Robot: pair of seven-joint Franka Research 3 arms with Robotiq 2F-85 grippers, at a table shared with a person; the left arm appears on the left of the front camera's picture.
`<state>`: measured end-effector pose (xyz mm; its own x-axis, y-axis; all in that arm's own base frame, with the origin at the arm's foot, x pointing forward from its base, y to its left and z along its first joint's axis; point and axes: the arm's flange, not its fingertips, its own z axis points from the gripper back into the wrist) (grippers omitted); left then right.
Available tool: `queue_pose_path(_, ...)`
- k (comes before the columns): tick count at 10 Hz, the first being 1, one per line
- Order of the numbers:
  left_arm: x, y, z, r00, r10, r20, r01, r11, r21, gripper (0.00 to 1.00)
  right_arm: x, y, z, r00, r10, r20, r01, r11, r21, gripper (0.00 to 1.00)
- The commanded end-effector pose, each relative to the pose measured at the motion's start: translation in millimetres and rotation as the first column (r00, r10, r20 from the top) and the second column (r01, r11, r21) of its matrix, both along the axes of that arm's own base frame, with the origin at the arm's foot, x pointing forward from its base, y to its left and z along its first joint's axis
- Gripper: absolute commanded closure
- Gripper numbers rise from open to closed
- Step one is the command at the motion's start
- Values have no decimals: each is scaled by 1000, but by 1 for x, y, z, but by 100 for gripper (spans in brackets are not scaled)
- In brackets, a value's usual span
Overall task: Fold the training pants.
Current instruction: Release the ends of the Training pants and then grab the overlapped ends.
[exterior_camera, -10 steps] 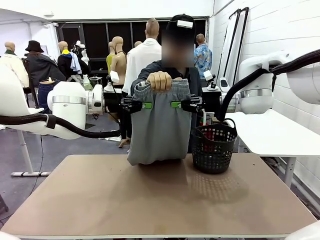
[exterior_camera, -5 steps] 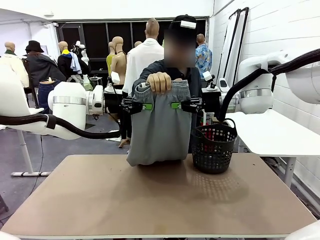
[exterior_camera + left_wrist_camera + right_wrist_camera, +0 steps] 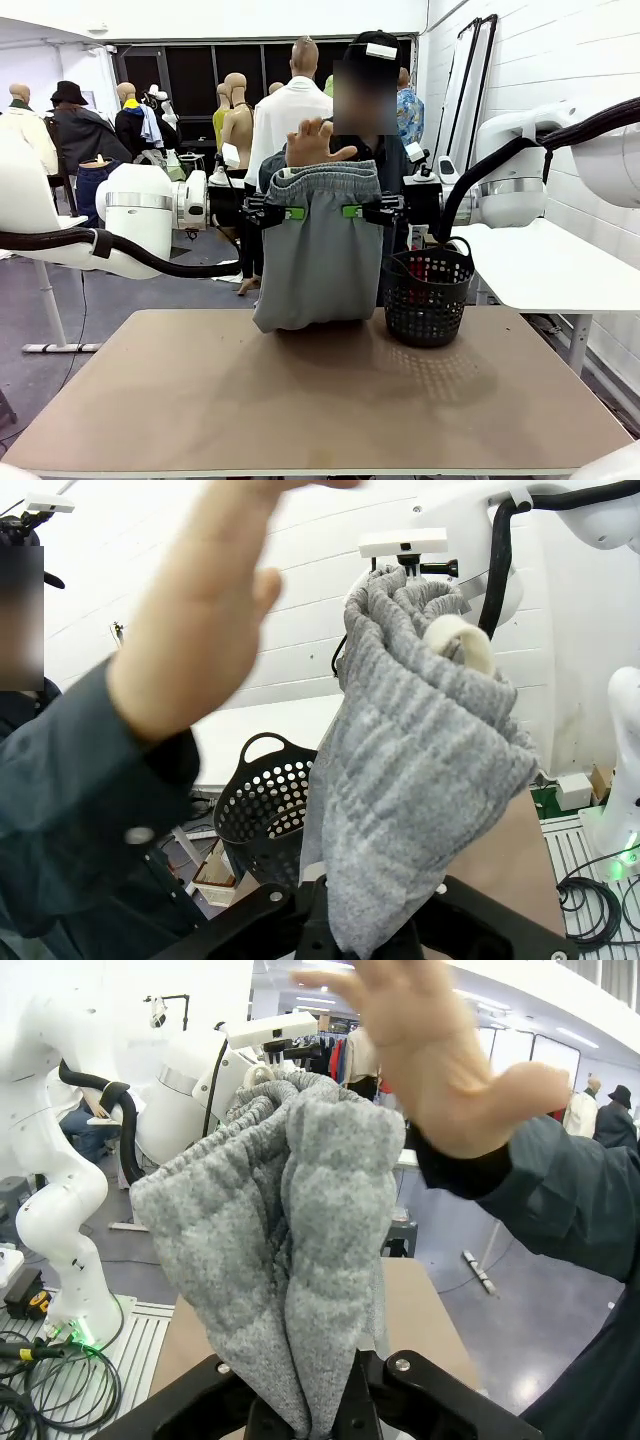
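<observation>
Tabletop — tan, matte — beneath training pants

a robotics lab in a big hall: a white left arm and a white right arm flank a plain brown table, loose cables coil at ground level, a white panelled wall runs along the right, bare grey floor at far left.

The plain light-grey soft-fabric training pants hang upright in the centre of the frame, gathered elastic waistband on top, spread flat between both side edges, lower end doubled into a rounded fold.
</observation>
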<state>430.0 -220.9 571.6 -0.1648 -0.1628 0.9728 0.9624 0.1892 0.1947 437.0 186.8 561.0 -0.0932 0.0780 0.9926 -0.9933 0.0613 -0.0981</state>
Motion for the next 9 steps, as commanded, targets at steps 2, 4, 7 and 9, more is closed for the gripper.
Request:
queue_pose_path(2,-1,1,2,1000,8,-5,-8,1000,-16,100,-1,0,2,1000,0,10,0,1000,5,100)
queue_pose_path(4,-1,1,2,1000,8,-5,-8,1000,-16,100,-1,0,2,1000,0,10,0,1000,5,100)
queue_pose_path(7,-1,1,2,1000,8,-5,-8,1000,-16,100,-1,0,2,1000,0,10,0,1000,5,100)
queue_pose_path(9,-1,1,2,1000,8,-5,-8,1000,-16,100,-1,0,2,1000,0,10,0,1000,5,100)
